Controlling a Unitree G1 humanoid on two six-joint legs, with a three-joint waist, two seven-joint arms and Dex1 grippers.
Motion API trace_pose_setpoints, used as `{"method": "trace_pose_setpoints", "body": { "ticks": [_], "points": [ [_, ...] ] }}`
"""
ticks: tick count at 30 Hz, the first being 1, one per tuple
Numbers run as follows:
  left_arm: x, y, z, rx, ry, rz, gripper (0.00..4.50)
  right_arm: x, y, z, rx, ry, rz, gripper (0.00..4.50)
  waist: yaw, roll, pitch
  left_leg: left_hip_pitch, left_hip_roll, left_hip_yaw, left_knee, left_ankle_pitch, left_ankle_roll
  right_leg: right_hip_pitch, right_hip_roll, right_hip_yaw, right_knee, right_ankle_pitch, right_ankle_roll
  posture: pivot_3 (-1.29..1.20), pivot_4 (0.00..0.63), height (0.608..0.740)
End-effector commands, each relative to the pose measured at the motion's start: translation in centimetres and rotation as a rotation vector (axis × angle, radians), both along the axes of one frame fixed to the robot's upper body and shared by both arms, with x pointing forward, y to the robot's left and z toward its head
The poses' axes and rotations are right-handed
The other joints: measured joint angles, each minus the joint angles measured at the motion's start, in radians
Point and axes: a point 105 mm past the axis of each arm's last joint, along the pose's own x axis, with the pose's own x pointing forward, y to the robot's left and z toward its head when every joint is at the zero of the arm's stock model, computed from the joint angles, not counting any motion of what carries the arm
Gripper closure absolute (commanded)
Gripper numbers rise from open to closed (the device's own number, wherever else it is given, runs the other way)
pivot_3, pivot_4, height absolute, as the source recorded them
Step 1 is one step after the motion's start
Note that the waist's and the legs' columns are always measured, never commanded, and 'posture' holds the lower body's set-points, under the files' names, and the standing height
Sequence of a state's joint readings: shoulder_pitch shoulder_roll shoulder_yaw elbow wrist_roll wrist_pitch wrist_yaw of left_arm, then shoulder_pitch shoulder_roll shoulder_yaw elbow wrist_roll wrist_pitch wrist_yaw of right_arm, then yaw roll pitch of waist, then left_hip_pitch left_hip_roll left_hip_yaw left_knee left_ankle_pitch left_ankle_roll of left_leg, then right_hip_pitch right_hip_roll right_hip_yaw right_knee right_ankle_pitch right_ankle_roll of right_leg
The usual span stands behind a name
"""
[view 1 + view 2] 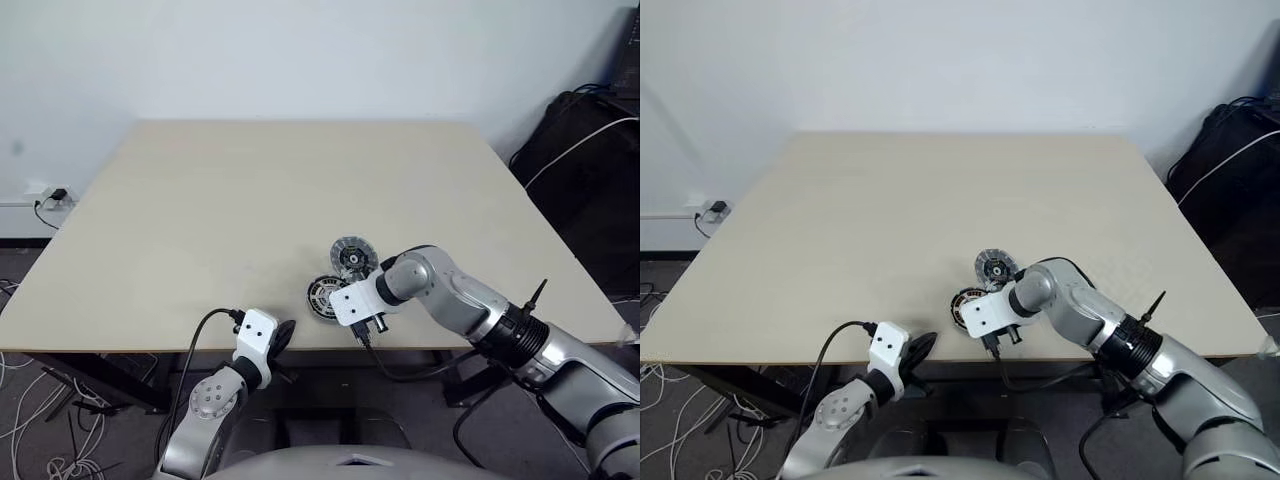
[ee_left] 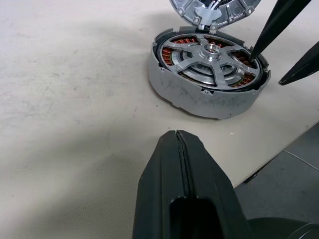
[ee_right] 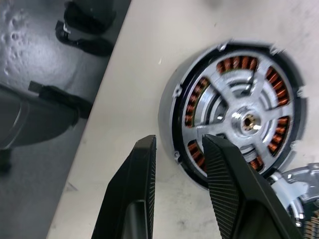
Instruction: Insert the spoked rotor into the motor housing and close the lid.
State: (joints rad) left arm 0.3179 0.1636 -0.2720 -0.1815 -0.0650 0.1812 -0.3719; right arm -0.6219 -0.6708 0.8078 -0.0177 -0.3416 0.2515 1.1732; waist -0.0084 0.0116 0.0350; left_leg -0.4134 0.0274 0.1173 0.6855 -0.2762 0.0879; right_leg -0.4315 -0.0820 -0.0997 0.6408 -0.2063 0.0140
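Observation:
The motor housing (image 1: 323,297) lies near the table's front edge, with copper windings around its inside. The silver spoked rotor (image 2: 209,56) sits inside it. Right behind it, touching its rim, lies the round light-grey lid (image 1: 352,257), ribbed side up. My right gripper (image 3: 179,142) points down over the housing's right side. It is open, with one finger (image 3: 234,189) above the rotor's edge and the other finger (image 3: 137,194) outside the rim, and it holds nothing. My left gripper (image 2: 177,135) is shut and empty, low at the table's front edge, a short way left of the housing.
The beige table (image 1: 250,200) stretches wide and bare behind the two parts. Its front edge (image 1: 200,345) runs just in front of the housing. A black bag with a white cable (image 1: 590,150) stands on the floor to the right.

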Motion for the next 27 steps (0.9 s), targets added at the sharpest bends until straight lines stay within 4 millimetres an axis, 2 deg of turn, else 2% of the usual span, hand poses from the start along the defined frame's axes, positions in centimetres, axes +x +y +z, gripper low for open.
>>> {"method": "trace_pose_setpoints", "body": {
  "ticks": [1,10,14,16,27],
  "points": [
    [0.3,0.0,0.8,-0.018,-0.041,0.006,4.5,1.0,-0.1,0.9,-0.013,-0.047,0.014,2.93,0.0,0.0,0.0,0.0,0.0,0.0,0.0,0.0,0.0,0.0,0.0,0.0,0.0,0.0,0.0,0.0,0.0,0.74],
    [0.4,0.0,1.0,-0.036,-0.042,0.024,4.5,2.1,-0.1,0.2,-0.016,-0.093,-0.003,2.93,-0.004,-0.001,-0.001,0.002,0.0,0.0,0.001,0.0,0.0,0.001,0.0,0.0,0.001,0.0,0.0,0.0,0.0,0.74],
    [0.5,0.0,1.0,-0.034,-0.041,0.025,4.5,2.5,-0.1,0.0,-0.005,-0.101,-0.026,4.19,-0.006,-0.002,-0.002,0.004,0.001,0.0,0.001,0.001,-0.001,0.003,0.0,0.0,0.002,0.002,-0.001,0.0,0.0,0.74],
    [0.5,0.1,1.0,-0.033,-0.041,0.026,4.5,2.5,-0.1,0.0,0.004,-0.099,-0.042,4.37,-0.004,-0.002,-0.002,0.004,0.002,0.0,0.002,0.001,-0.002,0.002,0.0,-0.001,0.003,0.003,-0.001,0.0,0.0,0.74],
    [0.4,-0.1,0.8,-0.029,-0.036,0.019,4.5,2.1,1.0,0.4,0.112,-0.018,-0.168,4.39,-0.004,-0.002,-0.002,0.003,0.002,0.0,0.002,0.002,-0.003,0.001,-0.001,-0.001,0.002,0.004,-0.002,0.0,0.0,0.74]
  ]
}}
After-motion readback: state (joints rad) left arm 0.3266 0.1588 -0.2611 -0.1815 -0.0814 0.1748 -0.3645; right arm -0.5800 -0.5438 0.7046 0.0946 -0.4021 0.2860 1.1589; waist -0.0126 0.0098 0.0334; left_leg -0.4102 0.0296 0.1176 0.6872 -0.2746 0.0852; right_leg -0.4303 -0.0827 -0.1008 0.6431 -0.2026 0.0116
